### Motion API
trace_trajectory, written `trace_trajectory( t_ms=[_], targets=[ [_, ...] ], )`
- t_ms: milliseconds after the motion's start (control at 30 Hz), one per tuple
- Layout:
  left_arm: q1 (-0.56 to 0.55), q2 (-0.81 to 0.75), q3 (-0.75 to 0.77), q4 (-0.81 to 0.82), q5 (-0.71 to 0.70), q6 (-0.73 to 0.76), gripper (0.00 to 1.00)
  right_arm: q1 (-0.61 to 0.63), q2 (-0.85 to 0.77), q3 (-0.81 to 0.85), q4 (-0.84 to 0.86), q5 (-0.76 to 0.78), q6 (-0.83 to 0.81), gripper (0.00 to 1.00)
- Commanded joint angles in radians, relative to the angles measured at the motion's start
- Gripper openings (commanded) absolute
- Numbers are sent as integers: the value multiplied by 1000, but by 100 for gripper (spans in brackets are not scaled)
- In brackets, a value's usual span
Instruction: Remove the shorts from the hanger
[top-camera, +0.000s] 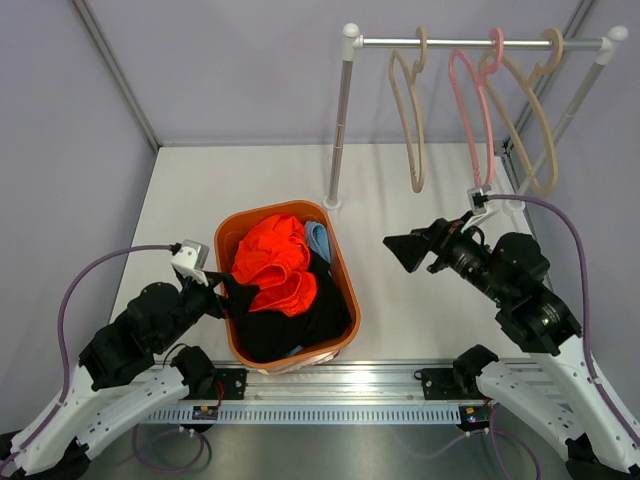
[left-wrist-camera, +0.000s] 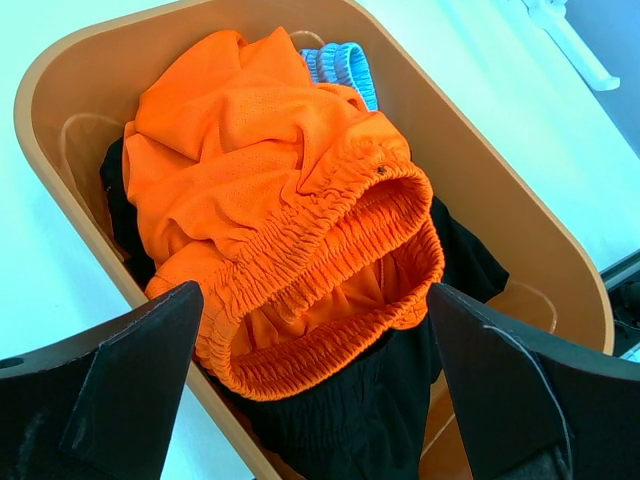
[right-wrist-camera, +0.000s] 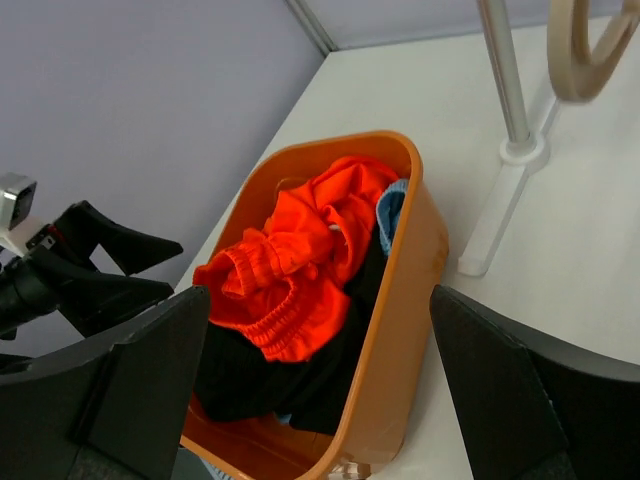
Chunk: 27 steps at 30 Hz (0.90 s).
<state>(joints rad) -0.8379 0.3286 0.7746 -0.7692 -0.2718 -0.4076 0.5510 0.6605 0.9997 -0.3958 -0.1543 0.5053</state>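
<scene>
The orange shorts lie on top of the black shorts and the light blue shorts inside the orange plastic basket. They also show in the left wrist view: orange shorts, black shorts, blue shorts. Three hangers on the rail are bare. My left gripper is open and empty at the basket's left rim, over the clothes. My right gripper is open and empty, right of the basket, above the table.
The rack's left post stands behind the basket on a white base. A pink hanger hangs between two beige ones. Grey walls close in the white table on three sides.
</scene>
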Motion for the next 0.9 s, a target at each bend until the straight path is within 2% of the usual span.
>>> trace_trajectory(
  t_ms=[0, 200, 333, 867],
  targets=[
    [-4, 10, -1, 38, -17, 3, 99, 33, -33, -102, 31, 62, 61, 100],
    [-4, 13, -3, 41, -9, 7, 99, 38, 40, -228, 181, -96, 142, 99],
    [-4, 26, -3, 41, -9, 7, 99, 49, 59, -253, 247, -91, 145, 99],
    [-4, 33, -1, 39, -6, 7, 99, 47, -13, -303, 259, -70, 144, 100]
  ],
)
